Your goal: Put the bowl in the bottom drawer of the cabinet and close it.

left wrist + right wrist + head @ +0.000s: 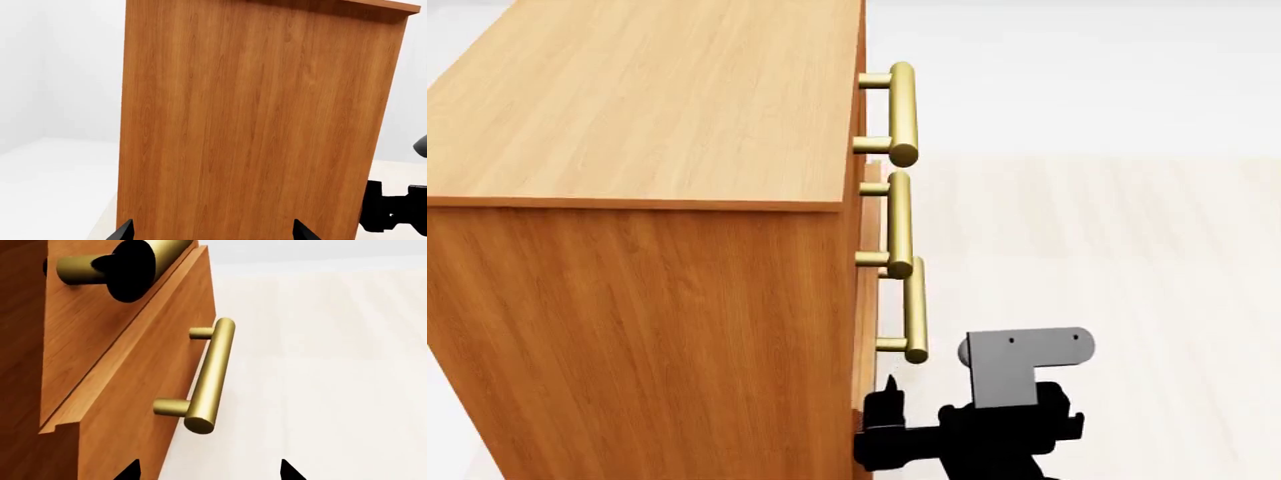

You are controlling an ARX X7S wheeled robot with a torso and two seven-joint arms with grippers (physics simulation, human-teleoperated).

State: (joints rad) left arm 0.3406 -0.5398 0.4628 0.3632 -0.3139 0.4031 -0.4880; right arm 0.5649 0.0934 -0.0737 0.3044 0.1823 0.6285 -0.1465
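The head view looks down on the cabinet (641, 200), a tall orange-brown wooden box, and shows its flat top and one plain side. Three brass handles stick out from its front edge, one under the other. The lowest handle (910, 310) belongs to the bottom drawer (866, 330), and that drawer front sits a little farther out than the two above it, so it looks pulled out a bit, though from this angle it is hard to be sure how far. Just below that handle is the right gripper (888, 395), black, with a grey plate above it, close to the cabinet's front corner. The right wrist view shows what the head view cannot: the bottom drawer (133, 405) front up close, stepping out past the drawer above, with its brass bar handle (207, 377) held on two short posts. The two black fingertips (130, 471) of the right gripper (208, 471) show at the picture's edge, spread apart with nothing between them, and they are not touching the handle. The left wrist view shows the cabinet's (253, 120) plain wood side, filling most of the picture, and part of the black right gripper at the right edge. The left gripper's (212, 231) two tips are wide apart and hold nothing. The bowl does not show in any view, so I cannot tell where it is.
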